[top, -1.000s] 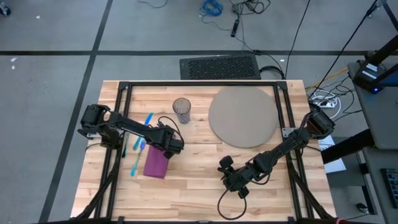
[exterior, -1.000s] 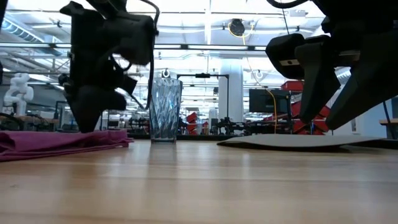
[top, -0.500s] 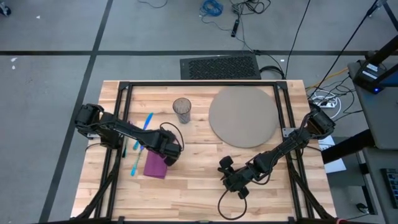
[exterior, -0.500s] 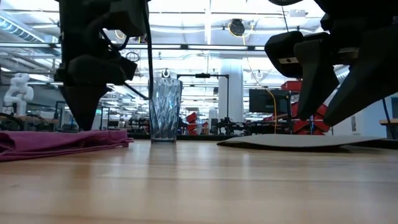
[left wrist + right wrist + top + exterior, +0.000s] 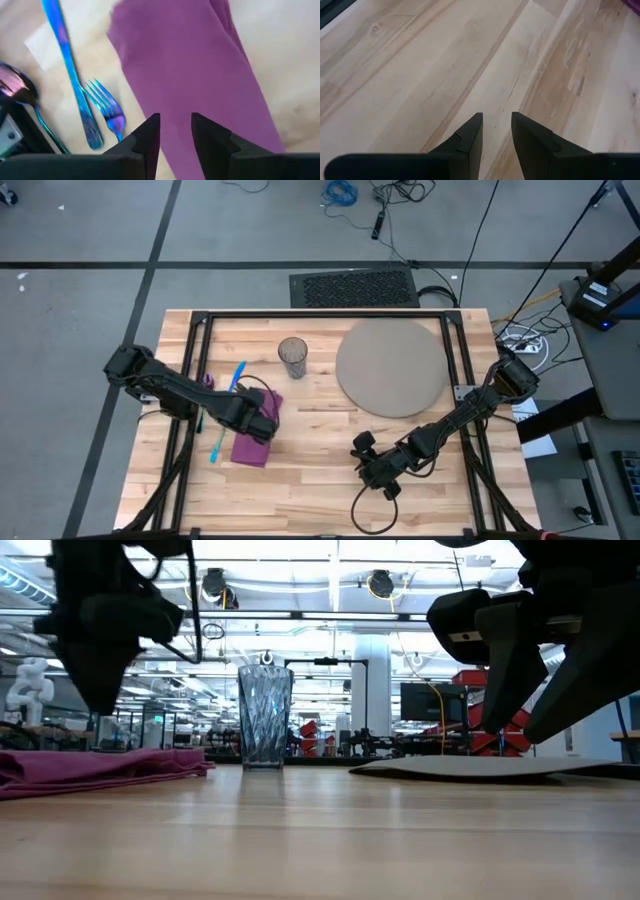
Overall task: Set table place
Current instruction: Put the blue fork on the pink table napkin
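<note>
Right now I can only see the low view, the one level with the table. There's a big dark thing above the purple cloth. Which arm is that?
Observer: That is the left gripper. Seen from above, it hangs over the purple napkin, fingers slightly apart with nothing between them.
Operator: Are there any forks? I can't see any!
Observer: Yes. A blue fork lies flat on the table right beside the napkin, with another blue utensil next to it.
Operator: And the other dark thing?
Observer: That is the right gripper, open over bare wood, nearer the table's front edge than the round mat.
</note>
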